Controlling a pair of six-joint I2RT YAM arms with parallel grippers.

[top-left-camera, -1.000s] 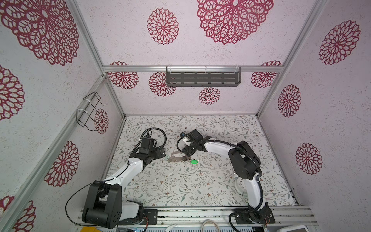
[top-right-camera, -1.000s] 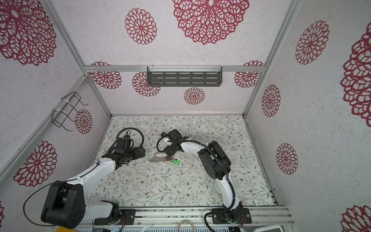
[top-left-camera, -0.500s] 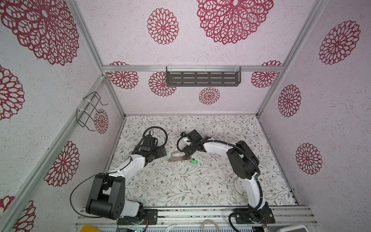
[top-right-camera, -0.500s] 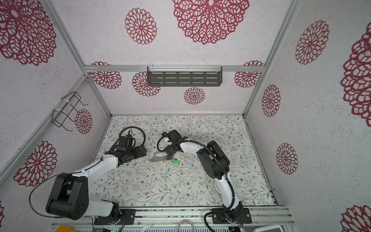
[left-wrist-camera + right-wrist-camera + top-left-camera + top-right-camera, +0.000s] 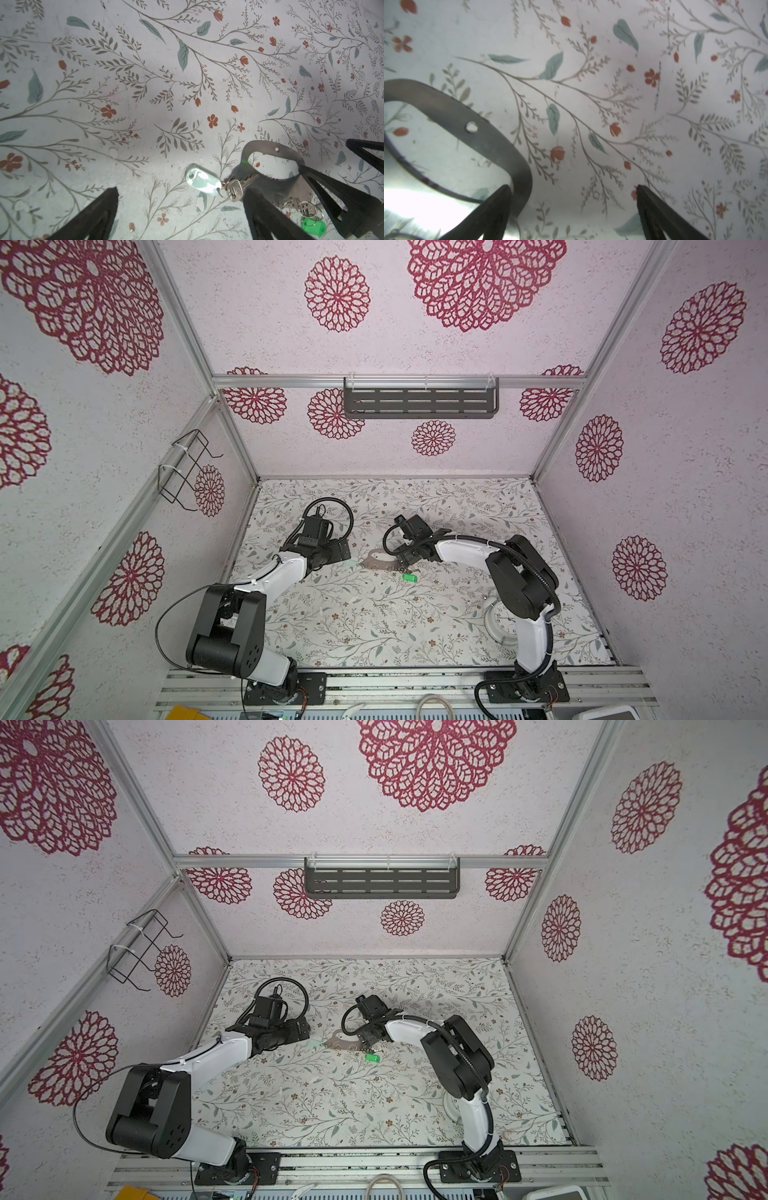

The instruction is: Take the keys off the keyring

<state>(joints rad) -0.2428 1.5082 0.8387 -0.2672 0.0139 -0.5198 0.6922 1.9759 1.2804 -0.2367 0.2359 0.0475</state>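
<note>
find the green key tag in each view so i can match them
Top view: green key tag near the middle, beside the keyring.
Top view: green key tag there too.
Left wrist: green key tag by the keyring's end.
Right wrist: not in it.
Shared landmark: the keyring, in all four.

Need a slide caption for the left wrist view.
Open left pincer poised over the pale-tagged key, which lies against the keyring; green-tagged key nearby.

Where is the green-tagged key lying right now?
In both top views the green-tagged key lies on the floral table near its middle, just on the arm-base side of the keyring and close beside the right gripper.
</note>
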